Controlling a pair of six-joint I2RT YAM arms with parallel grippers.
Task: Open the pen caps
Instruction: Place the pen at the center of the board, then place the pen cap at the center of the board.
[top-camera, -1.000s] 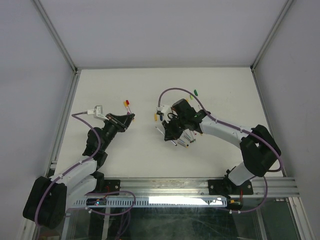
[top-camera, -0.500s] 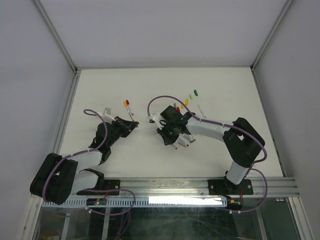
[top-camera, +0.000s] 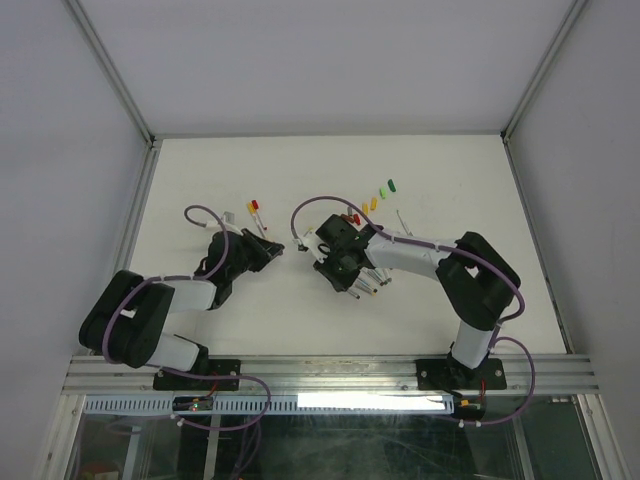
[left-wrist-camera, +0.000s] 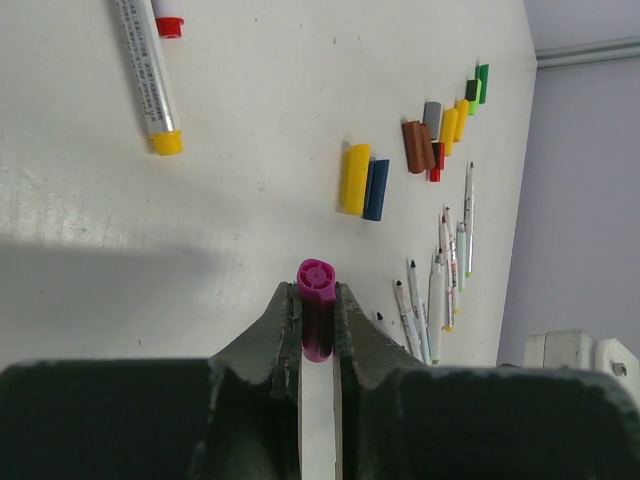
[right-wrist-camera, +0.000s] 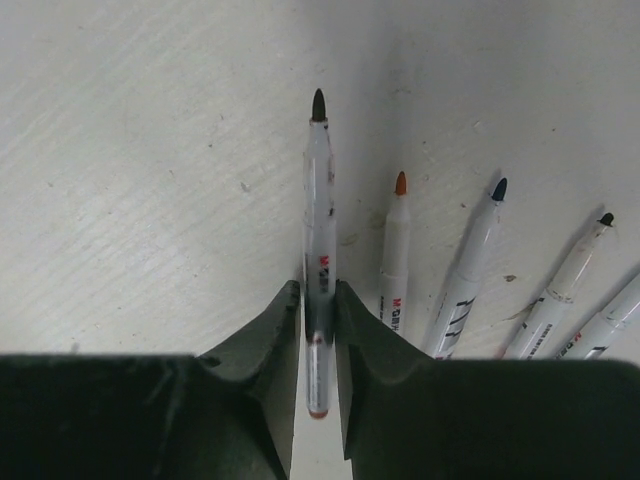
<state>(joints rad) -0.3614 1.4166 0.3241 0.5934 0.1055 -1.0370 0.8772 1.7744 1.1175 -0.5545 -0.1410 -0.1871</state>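
Magenta cap (left-wrist-camera: 316, 285) in tight left end effector (left-wrist-camera: 317, 300)

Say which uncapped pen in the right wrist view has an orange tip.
The second pen from the left, beside the black-tipped pen in the right gripper; other visible tips are dark.

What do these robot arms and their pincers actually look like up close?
Each arm, the left arm and the right arm, has smooth white links between chunky black joints, with a thin purple cable looping loosely outside it. The left gripper and right gripper are matt black, with two wedge-shaped fingers tapering to narrow tips. No markings show on them.
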